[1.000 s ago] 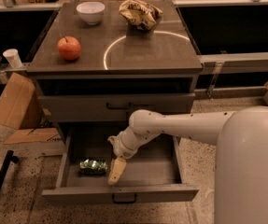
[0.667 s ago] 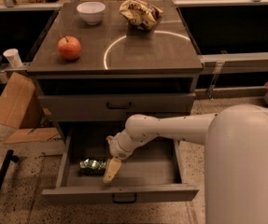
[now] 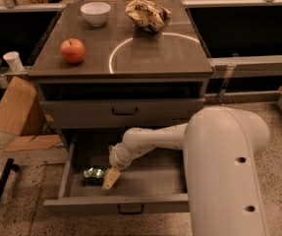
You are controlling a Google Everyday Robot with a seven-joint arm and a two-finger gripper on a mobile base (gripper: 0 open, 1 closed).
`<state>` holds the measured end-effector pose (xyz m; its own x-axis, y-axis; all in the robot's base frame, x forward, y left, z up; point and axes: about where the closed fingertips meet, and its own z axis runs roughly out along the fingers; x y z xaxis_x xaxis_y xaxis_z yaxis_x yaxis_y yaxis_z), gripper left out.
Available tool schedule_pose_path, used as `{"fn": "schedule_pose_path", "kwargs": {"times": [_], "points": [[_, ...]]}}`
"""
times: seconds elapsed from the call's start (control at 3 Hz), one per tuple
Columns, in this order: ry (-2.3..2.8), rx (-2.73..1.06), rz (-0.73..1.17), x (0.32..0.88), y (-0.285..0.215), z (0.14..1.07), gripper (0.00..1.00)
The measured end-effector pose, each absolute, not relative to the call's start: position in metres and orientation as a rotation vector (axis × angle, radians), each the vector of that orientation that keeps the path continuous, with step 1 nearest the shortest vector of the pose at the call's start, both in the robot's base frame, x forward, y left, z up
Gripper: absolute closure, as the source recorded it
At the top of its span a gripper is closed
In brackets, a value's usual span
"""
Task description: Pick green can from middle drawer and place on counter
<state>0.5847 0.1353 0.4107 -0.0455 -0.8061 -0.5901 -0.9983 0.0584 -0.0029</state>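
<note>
Down in the open drawer (image 3: pixel 153 181), the gripper (image 3: pixel 110 179) hangs at the end of the pale arm (image 3: pixel 150 140), its tan tip pointing at the grey floor near the front wall; whether it is spread or pressed together cannot be told from this angle. At its 9 o'clock, touching or just beside it, lies the green can (image 3: pixel 94 175), resting on the drawer floor in the front left part. The drawer's front panel with its small dark handle (image 3: pixel 130 209) sits at the gripper's 6 o'clock. At 12 o'clock, above the open drawer, is a closed drawer (image 3: pixel 81 116) with its own dark handle. Higher still is the desk (image 3: pixel 180 58), a dark flat top marked with a thin white circle (image 3: pixel 112 57). On the desk, an apple (image 3: pixel 72 50) sits at 9 o'clock from the circle, just outside the line; a white bowl (image 3: pixel 96 13) stands at about 11 o'clock near the back edge, and a crumpled snack bag (image 3: pixel 148 14) lies at 12 o'clock, at the circle's far rim. The robot's large rounded body (image 3: pixel 226 176) fills the space at the gripper's 3 o'clock. Off to the desk's 9 o'clock, flattened cardboard (image 3: pixel 13 107) leans on the speckled floor, with a paper cup (image 3: pixel 14 60) above it.
</note>
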Motion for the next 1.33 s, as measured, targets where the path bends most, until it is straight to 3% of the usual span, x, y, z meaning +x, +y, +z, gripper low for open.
{"fn": "schedule_pose_path", "kwargs": {"times": [0.33,1.33], "points": [[1.904,-1.811,0.558,0.589,0.146,0.391,0.0],[1.865,-1.813,0.516,0.581,0.15,0.382,0.73]]}}
